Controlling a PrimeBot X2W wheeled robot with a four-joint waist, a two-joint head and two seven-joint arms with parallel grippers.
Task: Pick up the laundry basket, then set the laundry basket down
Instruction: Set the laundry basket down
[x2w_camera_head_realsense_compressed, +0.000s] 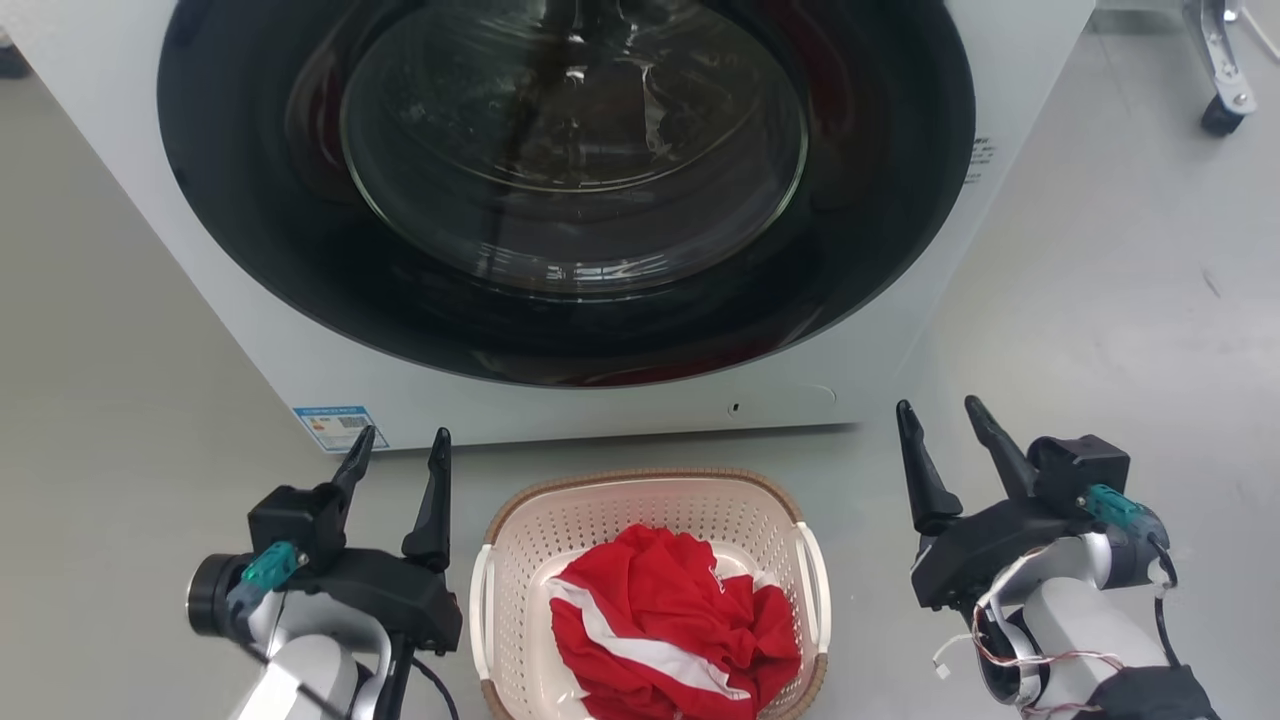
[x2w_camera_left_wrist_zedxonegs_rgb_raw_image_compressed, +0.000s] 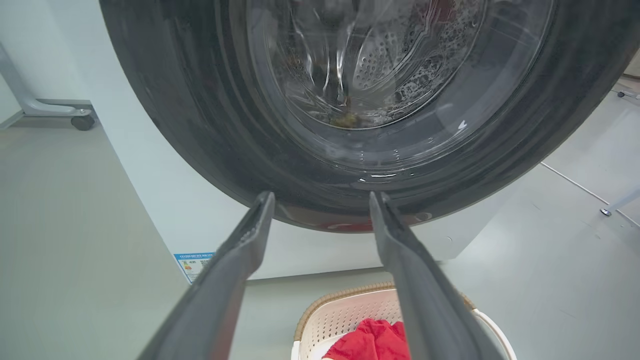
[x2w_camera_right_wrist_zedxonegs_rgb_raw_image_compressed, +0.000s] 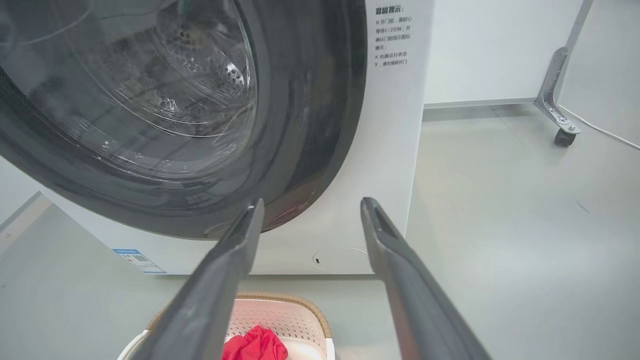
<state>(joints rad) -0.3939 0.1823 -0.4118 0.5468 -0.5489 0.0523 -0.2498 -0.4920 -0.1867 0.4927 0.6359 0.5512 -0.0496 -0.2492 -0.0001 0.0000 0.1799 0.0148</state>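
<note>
The laundry basket (x2w_camera_head_realsense_compressed: 620, 520), cream-white with a brown woven-look rim and white side handles, rests on the floor in front of the washer, low in the head view. A crumpled red and white garment (x2w_camera_head_realsense_compressed: 665, 625) fills it. My left gripper (x2w_camera_head_realsense_compressed: 400, 447) hangs open just left of the basket, fingers pointing at the washer. On the other side my right gripper (x2w_camera_head_realsense_compressed: 943, 418) is open too, a little farther from the rim. Both hold nothing. The basket's far rim also appears in the left wrist view (x2w_camera_left_wrist_zedxonegs_rgb_raw_image_compressed: 345, 312) and the right wrist view (x2w_camera_right_wrist_zedxonegs_rgb_raw_image_compressed: 280, 315).
A white front-loading washer (x2w_camera_head_realsense_compressed: 300, 350) with a dark round glass door (x2w_camera_head_realsense_compressed: 570, 150) stands right behind the basket. Grey floor (x2w_camera_head_realsense_compressed: 1100, 300) stretches to both sides. A caster foot of a metal frame (x2w_camera_head_realsense_compressed: 1225, 110) stands at the far right, another caster (x2w_camera_left_wrist_zedxonegs_rgb_raw_image_compressed: 82, 121) at the left.
</note>
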